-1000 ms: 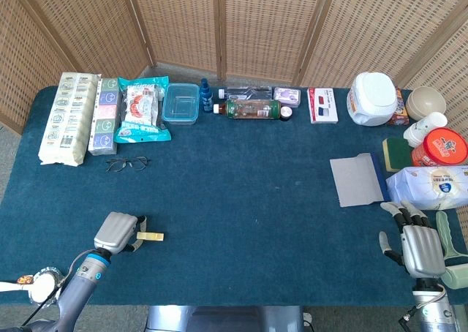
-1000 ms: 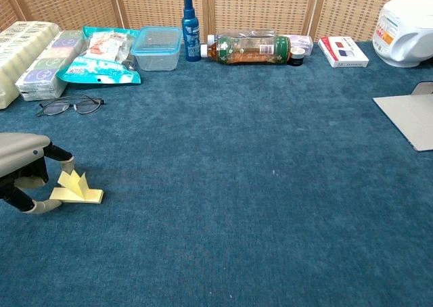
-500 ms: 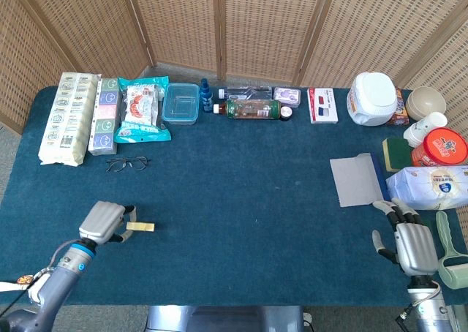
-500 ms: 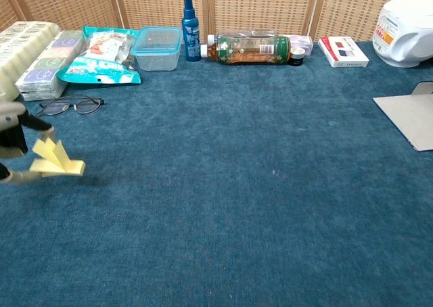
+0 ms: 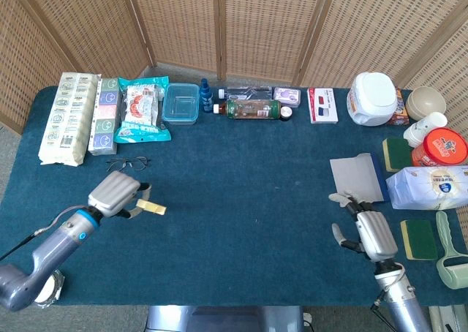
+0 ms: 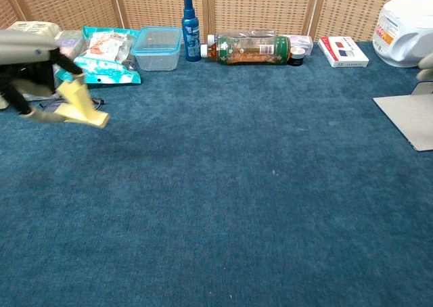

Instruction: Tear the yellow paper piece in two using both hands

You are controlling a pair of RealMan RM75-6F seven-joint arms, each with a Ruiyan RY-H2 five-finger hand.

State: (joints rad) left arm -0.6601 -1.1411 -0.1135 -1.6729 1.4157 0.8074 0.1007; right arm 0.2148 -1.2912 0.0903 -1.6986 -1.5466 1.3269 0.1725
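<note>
My left hand (image 5: 115,194) grips the yellow paper piece (image 5: 151,207) clear of the table (image 5: 241,200); my right hand (image 5: 371,235) is empty, fingers spread.

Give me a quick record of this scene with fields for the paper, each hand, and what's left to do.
paper: yellow paper, in one piece, lifted off the table
left hand: left hand holds the paper at one end
right hand: right hand holds nothing, fingers apart, near the grey sheet
hands: far apart, paper on the robot's left side
left to do: right hand not yet on the paper; no tear
</note>
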